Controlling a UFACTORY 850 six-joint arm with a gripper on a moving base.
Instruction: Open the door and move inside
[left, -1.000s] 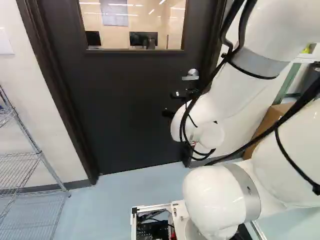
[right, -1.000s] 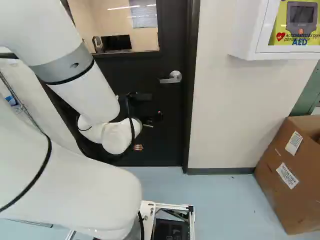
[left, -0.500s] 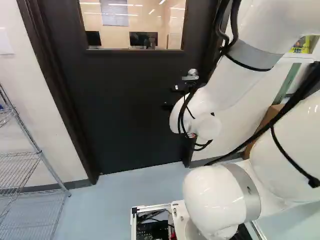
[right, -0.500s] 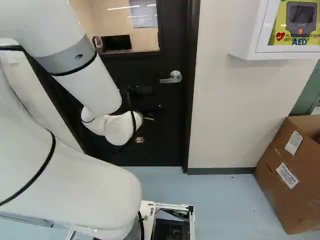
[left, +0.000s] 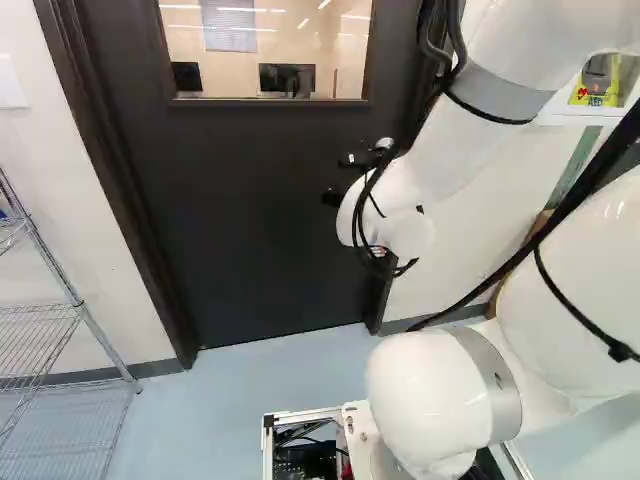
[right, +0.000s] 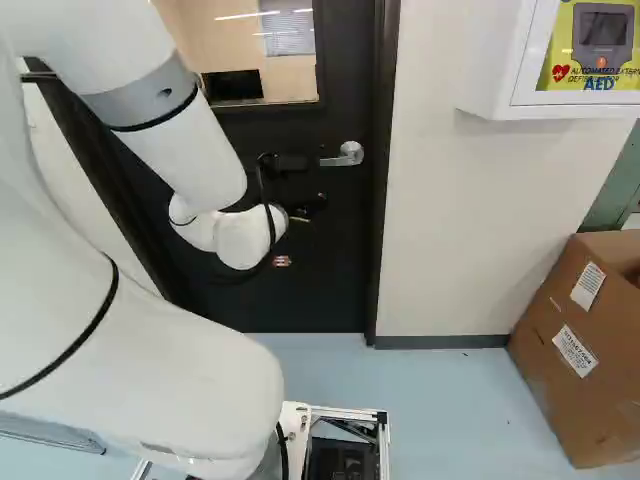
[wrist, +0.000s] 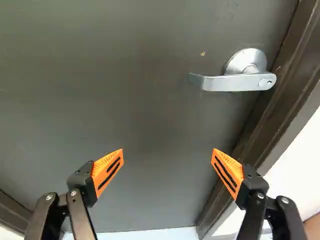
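While the door (left: 260, 220) sits shut in its frame (right: 381, 200), just as it did a second ago, and the base hasn't budged either, it's the arm (right: 185, 150) that has changed. From over here I can see that it has risen, bringing its end up nearly level with the lever handle (wrist: 232, 82) in the right base view. That handle is on the door by the frame, on the robot's right, its free end pointing inward across the door, and nothing touches it. The fingers (wrist: 109, 171) are spread wide and hold nothing; the handle lies ahead of them, off to the right. So this looks like lining up for the handle. I'd say they need to go farther right and forward before pressing down, or they may meet bare door.
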